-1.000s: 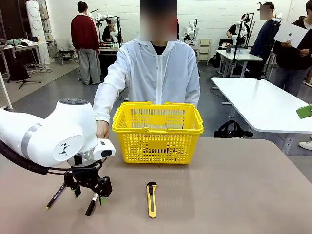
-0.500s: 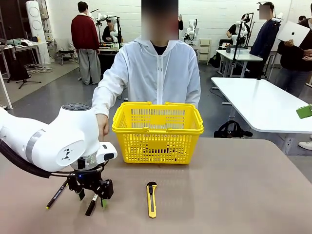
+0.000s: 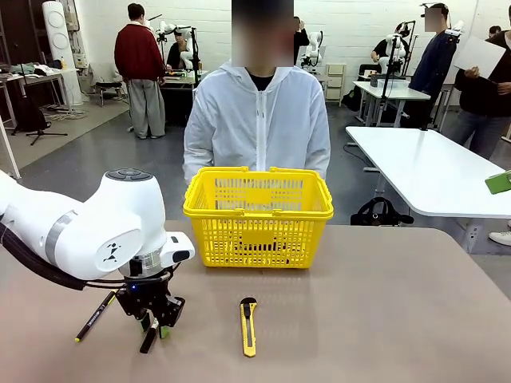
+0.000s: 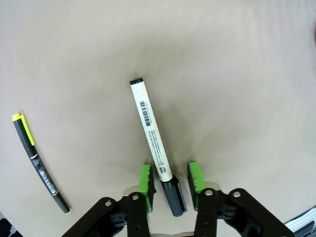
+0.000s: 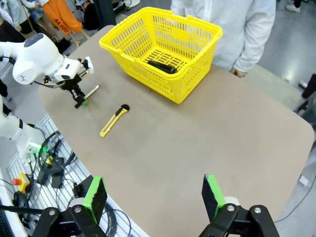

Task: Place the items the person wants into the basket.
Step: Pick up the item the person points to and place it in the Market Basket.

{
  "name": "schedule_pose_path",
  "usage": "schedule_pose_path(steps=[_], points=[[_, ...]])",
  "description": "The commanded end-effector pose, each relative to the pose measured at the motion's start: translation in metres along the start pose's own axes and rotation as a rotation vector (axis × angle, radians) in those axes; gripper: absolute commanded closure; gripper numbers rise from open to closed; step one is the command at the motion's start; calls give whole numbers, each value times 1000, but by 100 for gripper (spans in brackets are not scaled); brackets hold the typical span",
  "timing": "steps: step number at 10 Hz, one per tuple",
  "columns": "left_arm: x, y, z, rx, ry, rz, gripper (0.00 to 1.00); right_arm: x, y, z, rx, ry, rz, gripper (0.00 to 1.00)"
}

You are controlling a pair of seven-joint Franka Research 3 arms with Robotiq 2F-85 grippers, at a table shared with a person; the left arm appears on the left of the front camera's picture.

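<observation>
The marker (image 4: pixel 153 138), white-bodied with a black cap, lies flat on the tan table (image 3: pixel 383 303). My left gripper (image 4: pixel 171 180) points down over it, its green pads (image 4: pixel 146 181) closing in on either side of the black end; it hangs low at the front left (image 3: pixel 153 321). The yellow basket (image 3: pixel 258 215) stands at the far middle in front of the person (image 3: pixel 257 120) in a white jacket. A dark elongated thing (image 5: pixel 160 65) lies on the basket's floor; what it is I cannot tell. My right gripper (image 5: pixel 154 197) hovers high over the table's near side, open and empty.
A black pen with yellow ends (image 3: pixel 94 317) lies left of the marker, also in the left wrist view (image 4: pixel 39 163). A yellow utility knife (image 3: pixel 249 325) lies at the front middle. The right half of the table is bare. White tables and other people stand behind.
My left gripper's fingers are closing from wide open around the marker and the arm has sunk slightly. The person's hand beside the basket has drawn back out of sight.
</observation>
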State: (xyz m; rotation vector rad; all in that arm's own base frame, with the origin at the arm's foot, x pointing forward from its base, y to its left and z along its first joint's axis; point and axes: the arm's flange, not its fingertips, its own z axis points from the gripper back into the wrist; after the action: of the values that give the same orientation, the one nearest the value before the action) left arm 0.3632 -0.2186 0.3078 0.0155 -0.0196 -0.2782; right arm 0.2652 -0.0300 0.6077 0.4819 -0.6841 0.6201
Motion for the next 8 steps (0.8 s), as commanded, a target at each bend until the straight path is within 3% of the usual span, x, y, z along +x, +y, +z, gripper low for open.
schedule_pose_path(steps=[1, 5, 8], points=[[-1, -4, -9, 27, 2, 24, 97, -1, -2, -2, 7, 0, 7, 0], [-3, 1, 1, 8, 18, 13, 100, -1, -2, -2, 7, 0, 7, 0], [-17, 17, 96, -10, 19, -26, 100, -1, -2, -2, 7, 0, 7, 0]])
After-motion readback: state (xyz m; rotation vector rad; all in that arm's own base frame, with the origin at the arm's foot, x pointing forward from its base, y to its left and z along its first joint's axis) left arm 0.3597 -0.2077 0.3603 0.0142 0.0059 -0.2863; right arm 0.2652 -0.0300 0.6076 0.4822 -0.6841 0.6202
